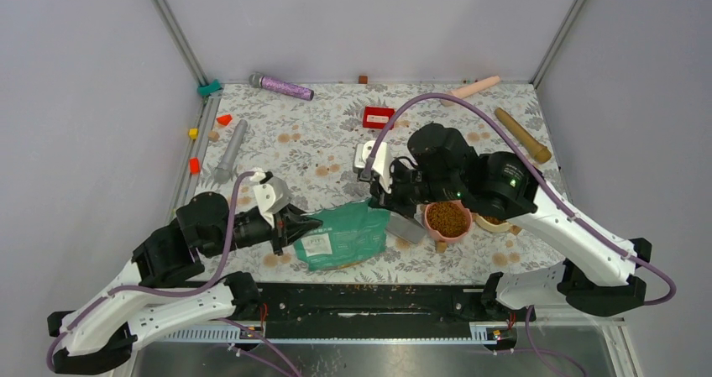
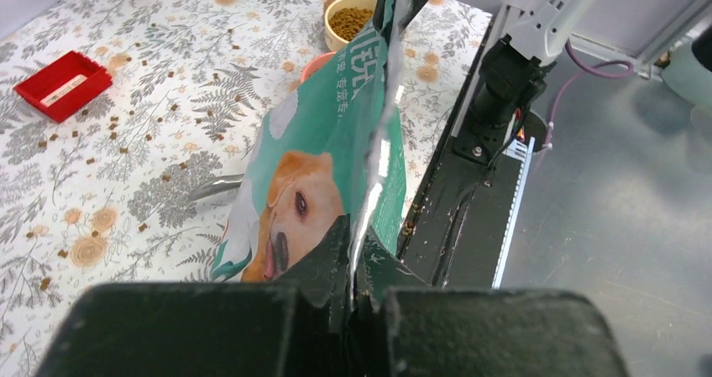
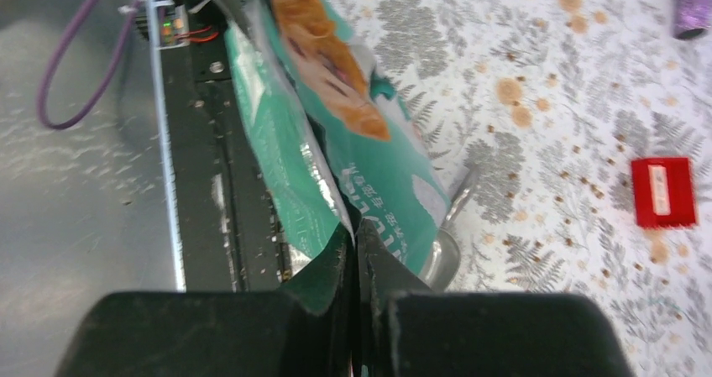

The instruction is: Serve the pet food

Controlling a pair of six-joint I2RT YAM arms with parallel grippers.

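Floral table [image 1: 336,133]: left gripper [image 1: 304,224] and right gripper [image 1: 379,196] pinch bag [image 1: 344,236]; dog face [image 2: 290,213] only in wrist views.

One teal bag [image 1: 344,236], two bowls (pink bowl [image 1: 447,238], yellow bowl [image 1: 495,225]), one grey scoop [image 1: 405,227], one red box [image 1: 378,117]

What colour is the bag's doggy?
Golden orange dog face on teal bag; best in left wrist view.

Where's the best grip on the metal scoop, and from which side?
Take the scoop by its handle: thin, lying flat, sticking out clear of the bag on the red box side. Come straight down there, jaws across its width. The bowl end is tucked against the bag.
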